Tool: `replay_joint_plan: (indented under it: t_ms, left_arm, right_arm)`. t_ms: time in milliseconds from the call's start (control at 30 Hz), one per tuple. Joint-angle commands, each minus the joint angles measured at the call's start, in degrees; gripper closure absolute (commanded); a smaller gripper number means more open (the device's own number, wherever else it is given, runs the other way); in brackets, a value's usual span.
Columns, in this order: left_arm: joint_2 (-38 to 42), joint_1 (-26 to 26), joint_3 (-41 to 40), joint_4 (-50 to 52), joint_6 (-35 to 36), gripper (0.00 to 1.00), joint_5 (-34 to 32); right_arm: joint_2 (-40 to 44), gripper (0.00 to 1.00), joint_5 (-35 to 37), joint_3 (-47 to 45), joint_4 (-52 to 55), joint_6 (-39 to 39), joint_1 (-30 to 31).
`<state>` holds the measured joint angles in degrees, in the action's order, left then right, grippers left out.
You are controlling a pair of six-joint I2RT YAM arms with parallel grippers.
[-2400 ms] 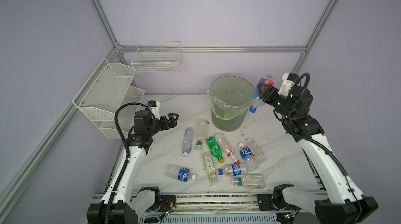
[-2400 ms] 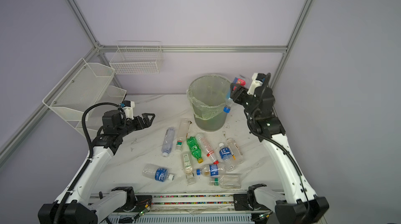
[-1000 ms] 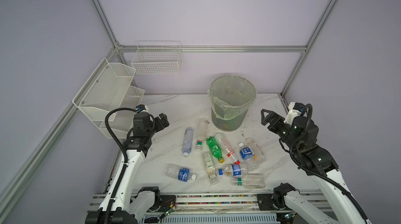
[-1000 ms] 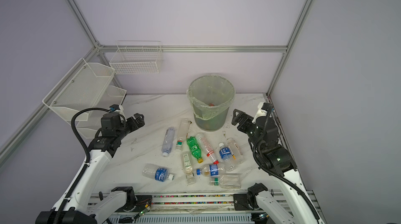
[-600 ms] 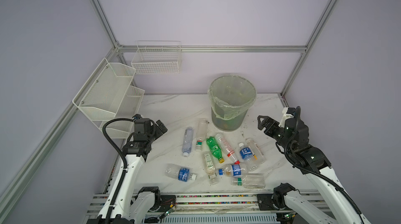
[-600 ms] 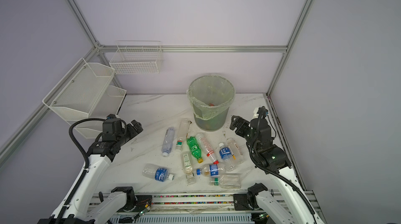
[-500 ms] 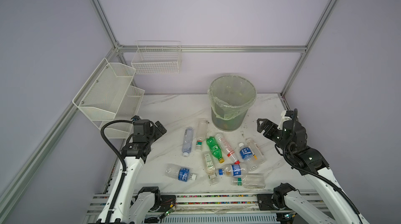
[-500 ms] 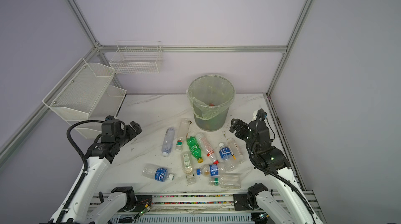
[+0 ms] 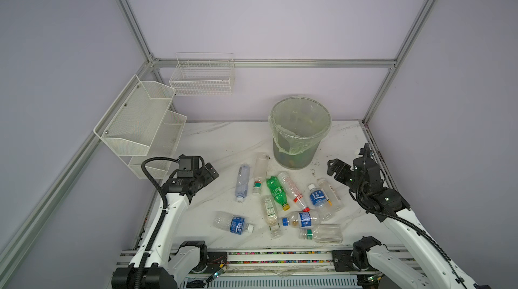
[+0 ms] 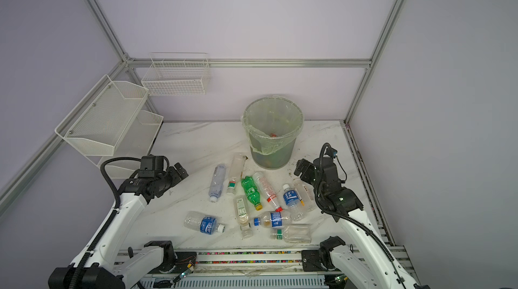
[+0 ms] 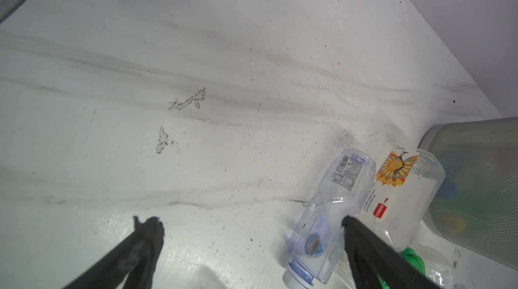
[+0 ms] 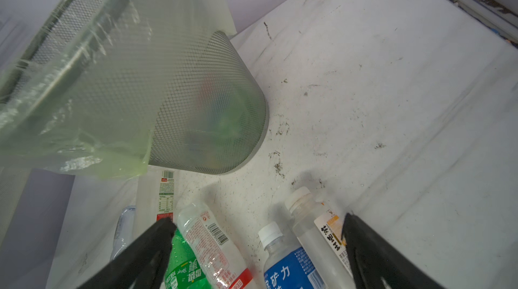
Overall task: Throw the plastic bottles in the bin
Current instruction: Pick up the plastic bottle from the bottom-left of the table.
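The grey bin (image 9: pixel 300 133) with its pale green bag stands at the back of the table; coloured shapes show through its wall (image 12: pixel 196 100). Several plastic bottles lie in front of it, among them a green one (image 9: pixel 277 192) and a blue-labelled one (image 9: pixel 316 198). My right gripper (image 9: pixel 335 168) hangs open just right of the bin, above the blue-labelled bottle (image 12: pixel 288 262) and a white-capped clear bottle (image 12: pixel 314 223), holding nothing. My left gripper (image 9: pixel 210 172) is open and empty, left of a pale blue bottle (image 11: pixel 336 198).
White wire baskets (image 9: pixel 140 122) hang on the left wall beside my left arm, and another basket (image 9: pixel 201 77) hangs on the back wall. A metal rail (image 9: pixel 375 147) runs along the table's right edge. Bare marble (image 11: pixel 196 105) lies ahead of the left gripper.
The right gripper, earlier up at the bin's rim with a bottle, has come down empty over the bottles. The left arm has pulled back to the left and sunk lower.
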<state>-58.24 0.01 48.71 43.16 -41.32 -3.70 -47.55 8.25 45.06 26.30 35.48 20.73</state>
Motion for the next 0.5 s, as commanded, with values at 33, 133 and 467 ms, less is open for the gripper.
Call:
replay_joint_plan:
  t_ms: [33,133,467]
  left_arm:
    - [2.39,-1.52,1.91,4.03,-5.22,0.00,-1.96]
    - [3.58,-4.07,2.65,6.95,-9.63,0.00,-2.84]
    - [5.97,-11.05,5.11,17.95,-24.69,0.00,-1.86]
  right_arm:
    - [-0.27,0.03,2.16,0.90,-2.30,-1.65,-0.07]
    - [-1.05,0.03,2.34,0.59,-2.72,-2.48,-0.08]
    - [-1.97,0.03,2.82,-1.66,-3.76,-3.26,-0.08]
